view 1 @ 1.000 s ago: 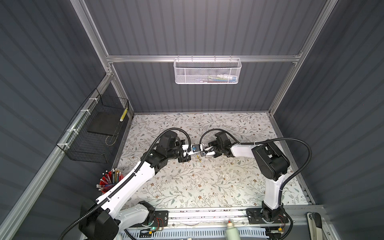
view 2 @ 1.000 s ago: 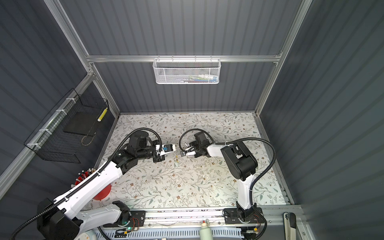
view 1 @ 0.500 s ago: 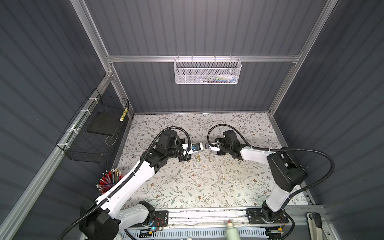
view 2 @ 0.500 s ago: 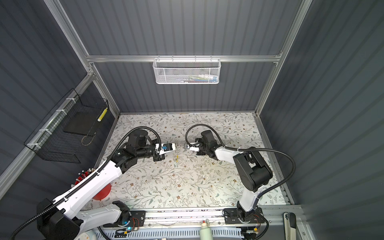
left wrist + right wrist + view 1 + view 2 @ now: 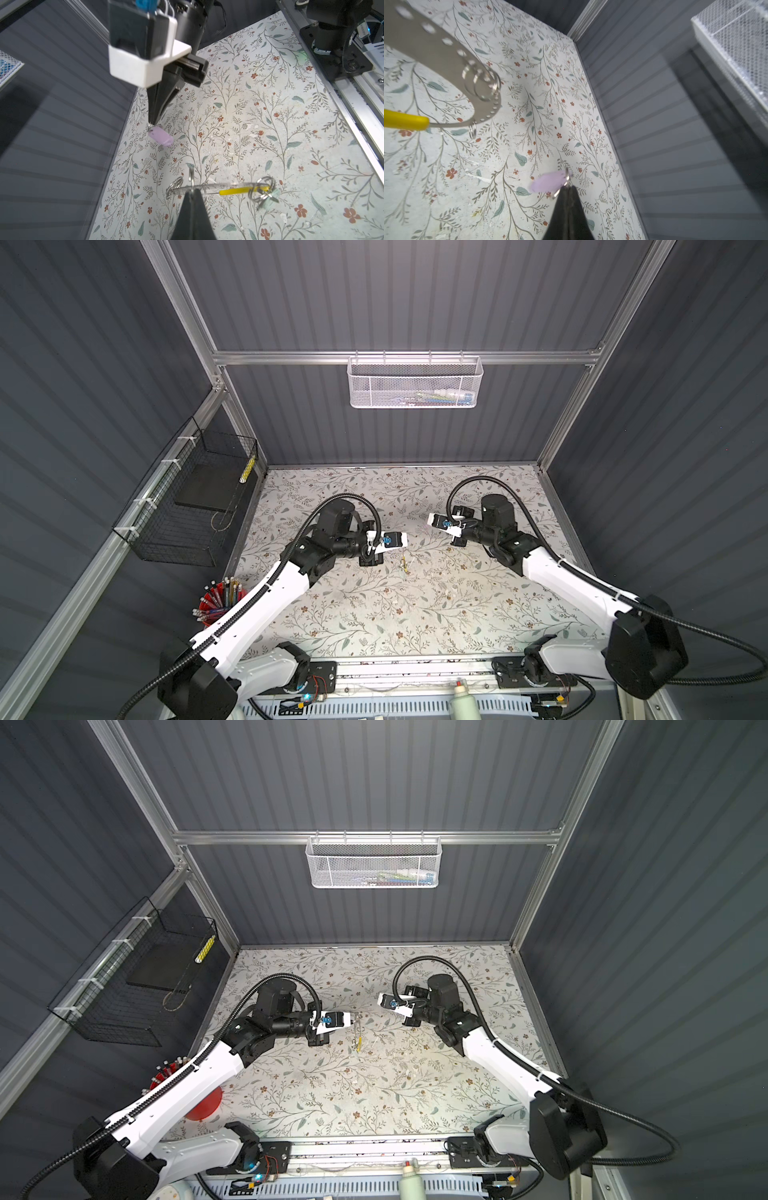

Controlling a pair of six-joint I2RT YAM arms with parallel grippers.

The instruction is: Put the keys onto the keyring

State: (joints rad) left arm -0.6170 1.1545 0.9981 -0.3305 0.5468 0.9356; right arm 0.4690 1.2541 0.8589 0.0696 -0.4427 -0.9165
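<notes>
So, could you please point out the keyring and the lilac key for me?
keyring (image 5: 236,191): left wrist view, on its yellow segment.
lilac key (image 5: 161,136): left wrist view, on the middle of its pale head.

I work over a table (image 5: 395,614) covered edge to edge in a pale floral print (image 5: 270,116), with grey-green leaves, thin stems and small red-brown flowers. Around the middle the print is scuffed, with white flecks (image 5: 446,593) scattered on it; the left wrist view shows them as chipped patches (image 5: 252,135). Along the near edge runs an aluminium rail (image 5: 415,670), and both arm bases (image 5: 274,668) (image 5: 552,659) sit on it. At the near left corner stands a red cup of pencils (image 5: 216,605); I cannot tell whether it stands on the cover.
</notes>
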